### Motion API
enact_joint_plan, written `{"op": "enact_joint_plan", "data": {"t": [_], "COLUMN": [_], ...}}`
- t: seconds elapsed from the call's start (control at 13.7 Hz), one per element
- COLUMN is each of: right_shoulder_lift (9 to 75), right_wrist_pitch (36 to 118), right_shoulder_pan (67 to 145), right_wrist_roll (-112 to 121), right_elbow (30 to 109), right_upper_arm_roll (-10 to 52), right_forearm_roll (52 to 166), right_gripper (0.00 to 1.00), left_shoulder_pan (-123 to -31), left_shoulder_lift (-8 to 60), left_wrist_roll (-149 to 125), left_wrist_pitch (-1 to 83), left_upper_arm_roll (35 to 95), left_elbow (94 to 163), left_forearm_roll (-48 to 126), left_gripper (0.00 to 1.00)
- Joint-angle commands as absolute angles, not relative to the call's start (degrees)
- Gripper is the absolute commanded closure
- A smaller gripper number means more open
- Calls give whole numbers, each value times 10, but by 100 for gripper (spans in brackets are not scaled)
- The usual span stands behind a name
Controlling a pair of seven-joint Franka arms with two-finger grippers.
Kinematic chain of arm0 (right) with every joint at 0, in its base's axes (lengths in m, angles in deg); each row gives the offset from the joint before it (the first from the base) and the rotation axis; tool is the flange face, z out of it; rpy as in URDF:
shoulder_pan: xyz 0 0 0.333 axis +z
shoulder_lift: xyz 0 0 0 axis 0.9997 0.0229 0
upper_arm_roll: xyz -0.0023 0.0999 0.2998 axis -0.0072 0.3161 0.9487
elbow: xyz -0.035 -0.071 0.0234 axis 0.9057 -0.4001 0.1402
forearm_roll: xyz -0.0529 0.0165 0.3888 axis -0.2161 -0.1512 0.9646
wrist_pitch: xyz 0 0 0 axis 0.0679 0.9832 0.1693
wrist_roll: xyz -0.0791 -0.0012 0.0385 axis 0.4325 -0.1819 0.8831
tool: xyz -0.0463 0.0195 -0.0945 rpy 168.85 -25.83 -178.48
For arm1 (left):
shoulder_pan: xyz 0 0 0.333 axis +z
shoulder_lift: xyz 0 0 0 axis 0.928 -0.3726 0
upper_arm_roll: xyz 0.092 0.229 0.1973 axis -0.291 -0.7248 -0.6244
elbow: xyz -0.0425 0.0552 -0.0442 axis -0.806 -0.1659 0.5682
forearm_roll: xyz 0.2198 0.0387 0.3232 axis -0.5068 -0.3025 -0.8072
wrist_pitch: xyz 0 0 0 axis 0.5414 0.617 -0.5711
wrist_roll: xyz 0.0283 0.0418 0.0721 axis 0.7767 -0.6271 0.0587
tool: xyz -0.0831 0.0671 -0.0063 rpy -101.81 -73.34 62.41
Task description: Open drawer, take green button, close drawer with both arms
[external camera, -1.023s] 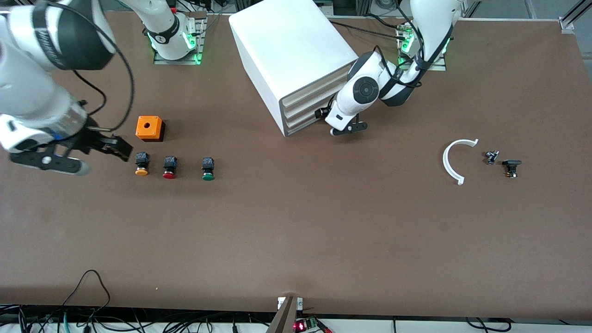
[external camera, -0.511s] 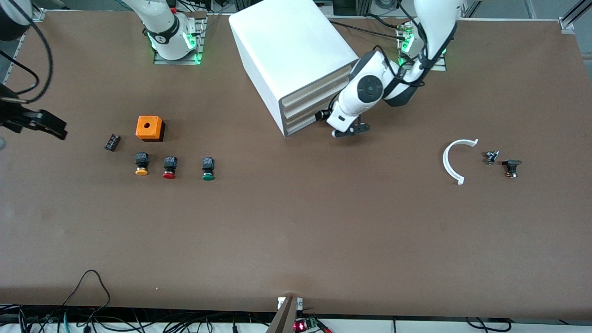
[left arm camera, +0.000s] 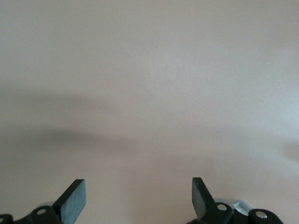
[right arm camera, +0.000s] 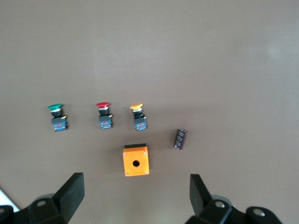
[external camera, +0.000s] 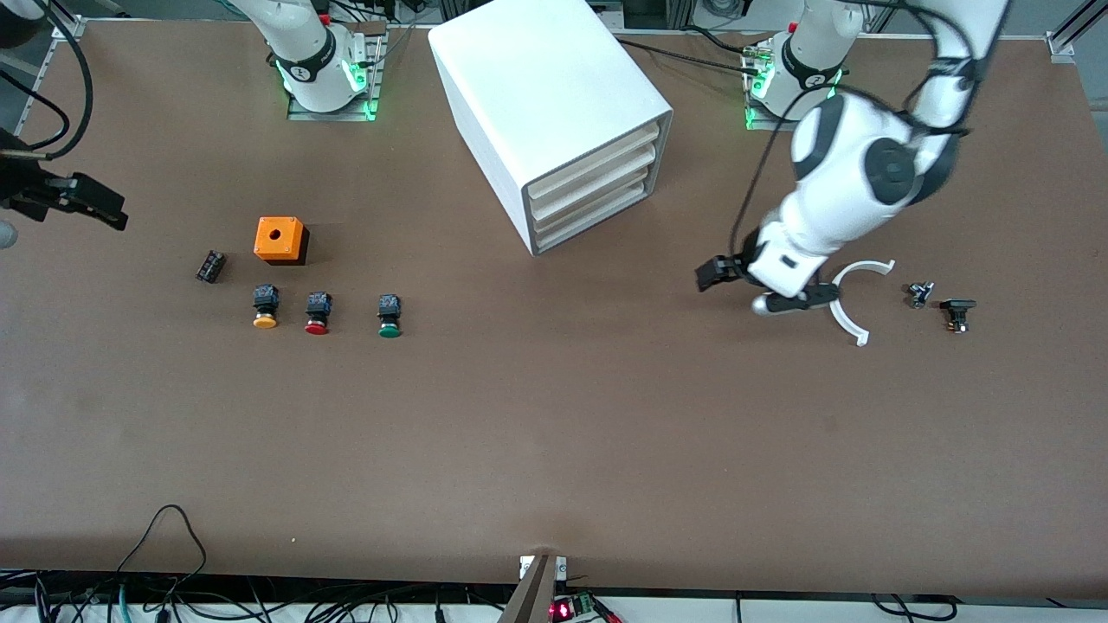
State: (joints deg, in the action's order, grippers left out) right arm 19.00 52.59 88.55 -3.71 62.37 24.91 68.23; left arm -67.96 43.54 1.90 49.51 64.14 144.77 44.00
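On the brown bench the white cabinet stands between the two arm bases, and its lowest drawer sits flush with the three above it, fully pushed in. The green button lies out in the open toward the right arm's end of the bench, nearer the front camera than the cabinet. It is last in a short row with a red-capped button in the middle and an orange-capped button at the other end. An orange box with a hole in its top sits just farther from the camera than the row, and a small dark block lies beside the box, toward the bench's end.

The left tool hangs over bare bench toward the left arm's end, just beside a white curved strip; its fingers are spread wide with nothing between them. Two small dark parts lie near the strip.

The right tool is raised at the very edge of the scene, over the right arm's end of the bench. Its wrist camera looks down on the three buttons, and its fingers are spread apart and empty.
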Motion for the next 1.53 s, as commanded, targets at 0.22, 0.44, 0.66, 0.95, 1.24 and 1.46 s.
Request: {"op": "enact_joint_plan", "data": {"t": [0.22,0.44,0.66,0.95,1.24,1.46], "right_shoulder_lift": [152,158,174,170,171,171], "right_wrist_pitch": [521,546,540,540,540,542], "right_shoulder_pan": [884,884,889,889,886,886], "right_wrist_roll": [-19,-18,13,4,3,3], "right_elbow": [663,671,663,652,652,651], "right_upper_arm_roll": [228,229,232,232,225,228], "right_forearm_roll": [721,718,717,717,722,721], "right_gripper": [0,0,0,0,0,0], "left_shoulder_pan": [-671,-670,-669,-665,-672,-673], "left_shoulder_lift": [537,556,558,536,536,527], "left_wrist_roll": [-174,-180,-183,-177,-173,-173], "left_wrist_pitch": [215,126,101,105,105,106], "left_upper_arm_roll": [560,555,548,534,534,509], "left_elbow": [1311,1248,1225,1221,1212,1209], "left_forearm_roll": [341,294,279,287,288,317], "left_gripper": [0,0,0,0,0,0]}}
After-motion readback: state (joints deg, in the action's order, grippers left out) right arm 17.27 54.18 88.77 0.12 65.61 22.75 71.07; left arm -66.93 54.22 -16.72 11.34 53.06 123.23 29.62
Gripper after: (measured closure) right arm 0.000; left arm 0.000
